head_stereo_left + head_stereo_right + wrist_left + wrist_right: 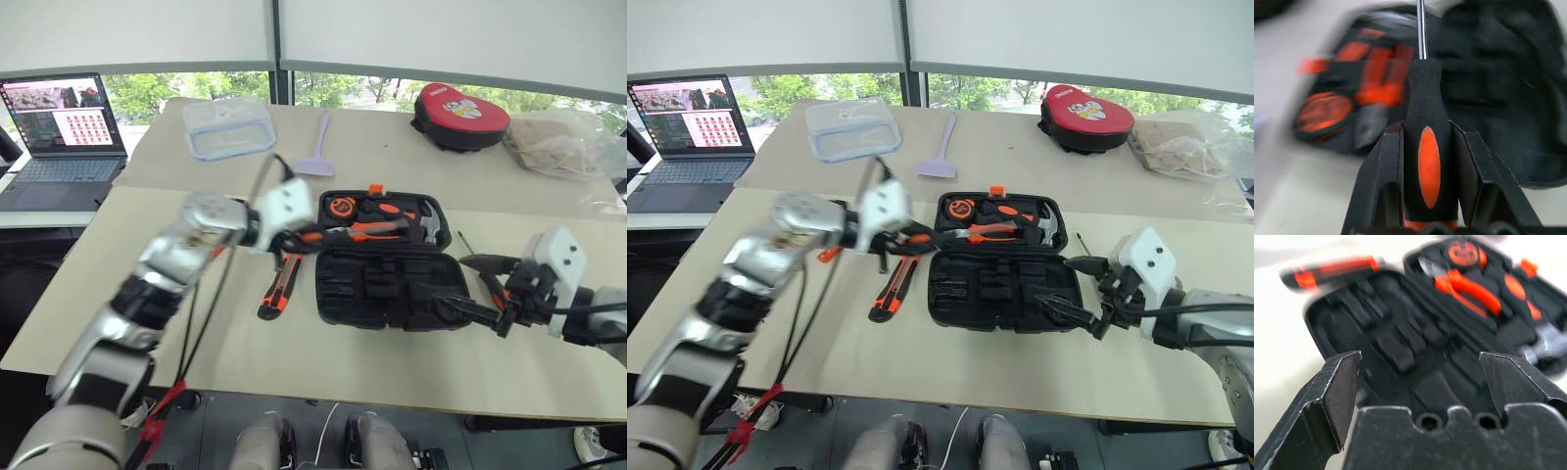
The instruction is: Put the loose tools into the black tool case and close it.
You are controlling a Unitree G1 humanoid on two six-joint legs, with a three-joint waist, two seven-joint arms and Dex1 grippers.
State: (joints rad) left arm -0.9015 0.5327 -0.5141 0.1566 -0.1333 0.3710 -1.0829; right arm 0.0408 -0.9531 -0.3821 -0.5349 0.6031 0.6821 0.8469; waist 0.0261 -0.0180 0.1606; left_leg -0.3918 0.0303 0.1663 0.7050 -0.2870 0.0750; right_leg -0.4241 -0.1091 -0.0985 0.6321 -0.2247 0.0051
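Left pincer [1425, 161] clamped a black-and-orange screwdriver [1426, 147]
Right pincer [1420, 382] spread, empty. Black tool case [392, 284] lay open mid-surface; utility knife [279, 286] at its 9 o'clock.

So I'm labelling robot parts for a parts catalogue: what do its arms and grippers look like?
Both arms are silver-grey metal segments with black joints. Each wrist carries a white boxy housing ahead of a left gripper and right gripper with two black angular fingers. Black cables loop along the left arm, with a red tie near its base.
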